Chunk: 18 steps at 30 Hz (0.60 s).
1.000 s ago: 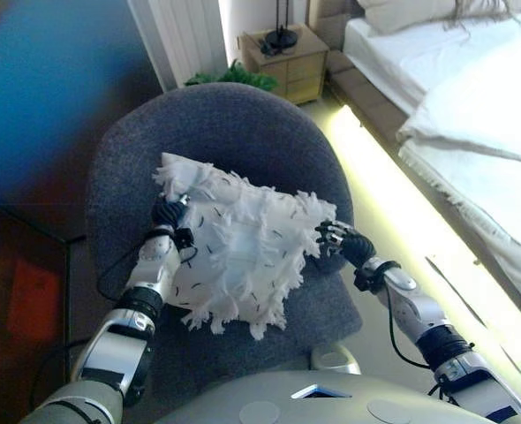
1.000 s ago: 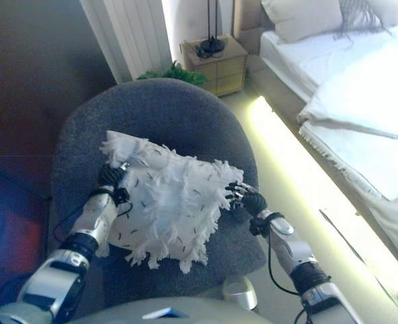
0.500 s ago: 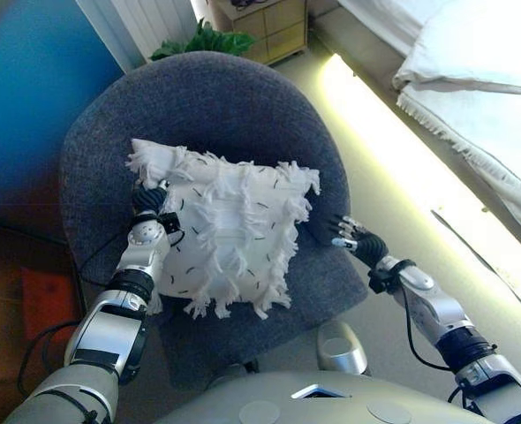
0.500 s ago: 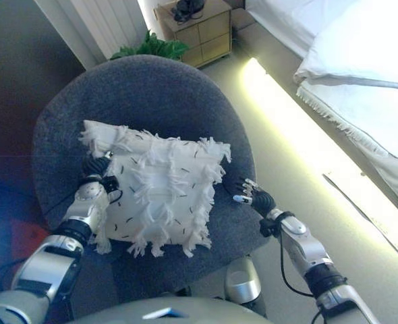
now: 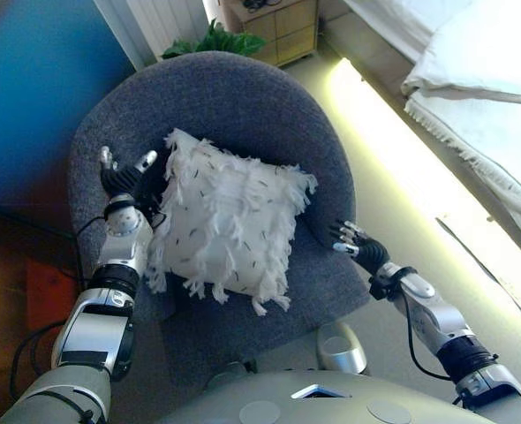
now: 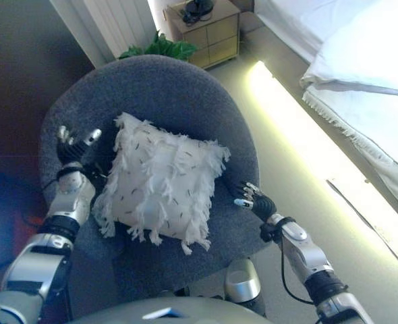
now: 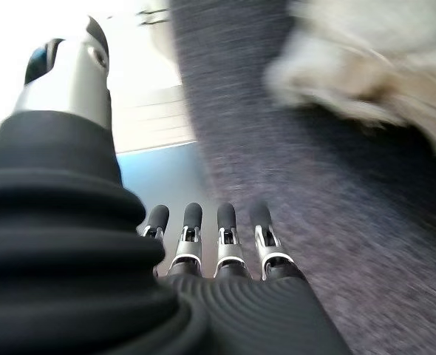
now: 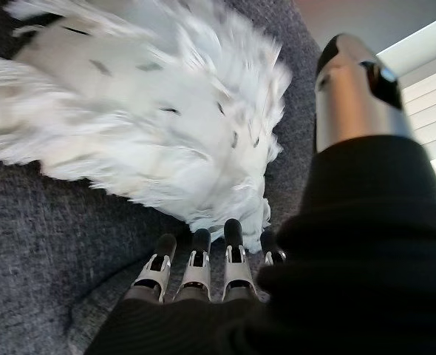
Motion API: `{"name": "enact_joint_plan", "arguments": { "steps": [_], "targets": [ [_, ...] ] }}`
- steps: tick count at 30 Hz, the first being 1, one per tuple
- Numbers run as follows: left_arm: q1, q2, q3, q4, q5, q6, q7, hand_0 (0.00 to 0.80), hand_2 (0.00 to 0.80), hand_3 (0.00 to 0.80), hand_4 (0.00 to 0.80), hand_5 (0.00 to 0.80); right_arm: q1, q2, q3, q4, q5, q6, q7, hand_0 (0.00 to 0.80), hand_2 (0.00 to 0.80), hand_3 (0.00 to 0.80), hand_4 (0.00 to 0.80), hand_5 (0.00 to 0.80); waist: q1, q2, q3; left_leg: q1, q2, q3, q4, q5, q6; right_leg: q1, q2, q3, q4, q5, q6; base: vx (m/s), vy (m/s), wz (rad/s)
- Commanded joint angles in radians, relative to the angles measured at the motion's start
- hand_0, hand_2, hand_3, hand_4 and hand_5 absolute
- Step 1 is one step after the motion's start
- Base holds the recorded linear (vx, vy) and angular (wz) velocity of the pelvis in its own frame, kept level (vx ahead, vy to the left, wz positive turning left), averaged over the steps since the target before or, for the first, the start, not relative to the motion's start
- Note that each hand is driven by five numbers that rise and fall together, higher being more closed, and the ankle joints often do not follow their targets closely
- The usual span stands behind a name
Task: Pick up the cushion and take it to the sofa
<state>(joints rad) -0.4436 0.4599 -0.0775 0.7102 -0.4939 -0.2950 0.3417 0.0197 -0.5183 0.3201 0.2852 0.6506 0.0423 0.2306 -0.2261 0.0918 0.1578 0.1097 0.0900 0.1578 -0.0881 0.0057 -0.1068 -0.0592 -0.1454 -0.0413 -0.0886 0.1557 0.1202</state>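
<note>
One cushion, white and shaggy with small dark flecks, lay on the seat of one grey upholstered armchair, tilted, its top corner leaning toward the backrest. Neither hand had hold of it.

Left hand sat just beside the cushion's left edge, over the chair's inner left side, fingers spread and pointing up, thumb out, nothing in it. In the left wrist view its fingers were straight, with grey chair fabric past them and the cushion's fringe off to one side, apart from the fingertips.

Right hand was at the chair's right edge, clear of the cushion, fingers loosely extended toward it, empty. In the right wrist view the fingers were straight with the middle tips overlapping the cushion's fringe; thumb stuck up, apart from the fingers.

Behind the chair: one green plant, one wooden nightstand with drawers, one white slatted panel. One bed with white bedding at the right, with a lit strip running along the floor beside it. Dark wall at the left.
</note>
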Motion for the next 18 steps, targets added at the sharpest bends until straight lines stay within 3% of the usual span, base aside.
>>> {"name": "enact_joint_plan", "arguments": {
  "steps": [1,10,18],
  "targets": [
    [0.054,0.033,0.031,-0.066,0.013,-0.093,-0.046,0.0,0.0,0.0,0.0,0.0,0.033,0.069,-0.021,-0.066,-0.025,-0.06,-0.012,0.0,0.0,0.0,0.0,0.0,0.04,-0.072,-0.066,0.023,-0.007,0.02,0.06,-0.069,0.038,-0.073,-0.019,0.038,0.131,-0.09,0.031,-0.027,-0.007,0.04],
    [0.2,-0.02,0.076,-0.27,-0.094,-0.078,-0.21,0.0,0.0,0.0,0.0,0.0,0.064,0.115,-0.07,-0.085,-0.029,-0.055,-0.038,0.0,0.0,0.0,0.0,0.0,0.087,-0.085,-0.056,0.016,-0.007,-0.004,0.051,-0.058,0.042,-0.03,-0.02,0.005,0.096,-0.083,0.027,-0.01,-0.003,0.08],
    [0.348,-0.117,-0.003,-0.485,-0.214,0.025,-0.4,0.0,0.0,0.0,0.0,0.0,0.082,0.165,-0.102,-0.1,-0.005,-0.072,-0.068,0.0,0.0,0.0,0.0,0.0,0.141,-0.106,-0.059,0.009,-0.018,-0.015,0.047,-0.056,0.052,0.02,-0.016,-0.046,0.034,-0.056,0.027,-0.056,-0.018,0.09]
  ]
}}
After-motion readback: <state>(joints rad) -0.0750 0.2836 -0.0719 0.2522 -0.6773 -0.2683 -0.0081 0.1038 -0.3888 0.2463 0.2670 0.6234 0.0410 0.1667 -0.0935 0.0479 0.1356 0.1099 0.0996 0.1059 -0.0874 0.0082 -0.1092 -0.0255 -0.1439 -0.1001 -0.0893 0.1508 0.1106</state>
